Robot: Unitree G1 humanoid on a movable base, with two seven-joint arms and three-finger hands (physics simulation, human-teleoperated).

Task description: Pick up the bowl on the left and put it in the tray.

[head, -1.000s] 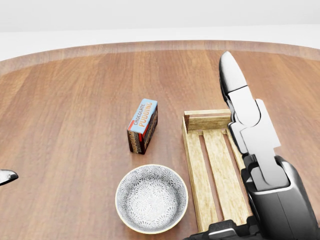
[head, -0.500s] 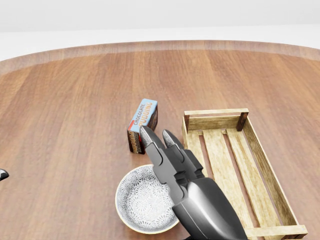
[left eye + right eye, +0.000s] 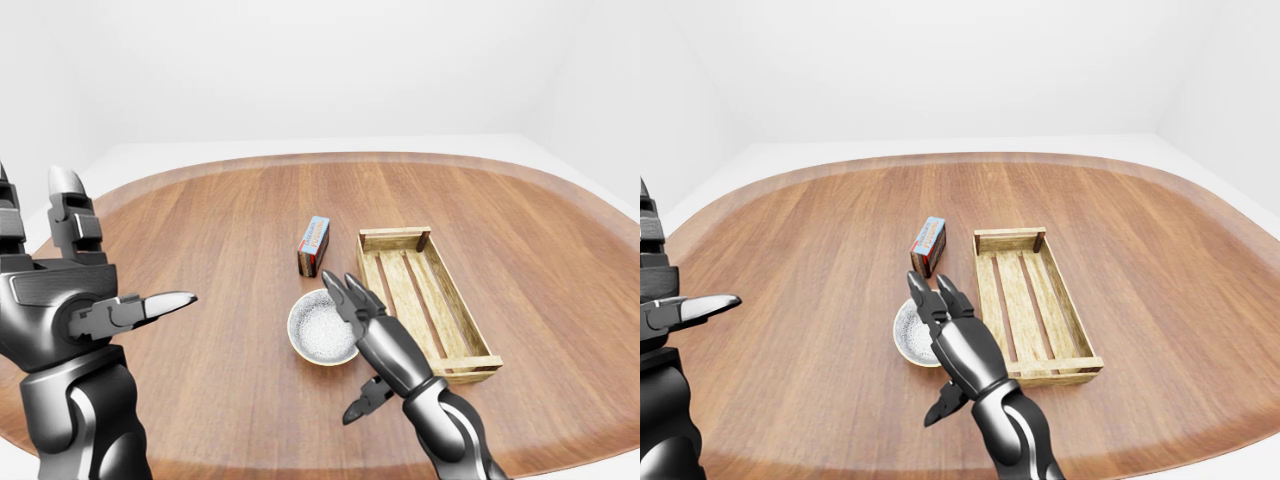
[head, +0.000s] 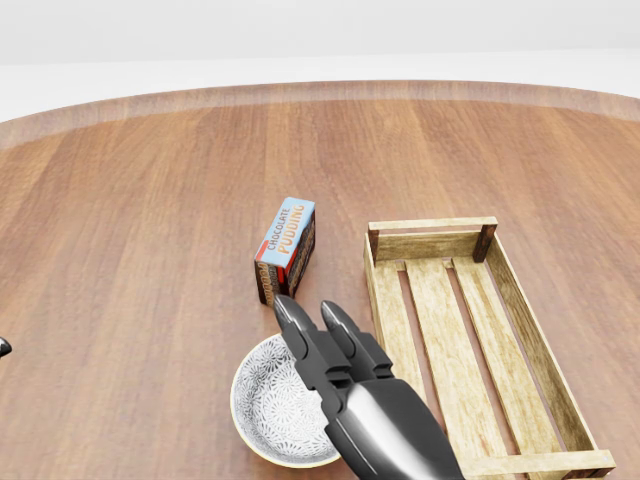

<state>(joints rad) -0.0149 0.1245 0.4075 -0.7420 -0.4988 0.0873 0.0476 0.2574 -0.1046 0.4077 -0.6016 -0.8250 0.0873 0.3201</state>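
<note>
The patterned white bowl (image 3: 312,338) sits on the wooden table, just left of the slatted wooden tray (image 3: 395,233), which holds nothing. My right hand (image 3: 345,345) hovers over the bowl's right side with fingers (image 4: 300,330) spread and pointing up the view, thumb hanging apart below; it is open and holds nothing. It covers the bowl's right rim in the head view. My left hand (image 3: 110,260) is raised at the far left of the left-eye view, open, well away from the bowl.
A chocolate pudding box (image 4: 286,250) stands just above the bowl and left of the tray's top corner. The round table (image 4: 150,200) stretches wide to the left and top; its curved edge runs along the top of the head view.
My right hand swung left from above the tray to over the bowl, then drew slightly down the view. The left hand's tip at the left edge slid left, almost out of the head view.
</note>
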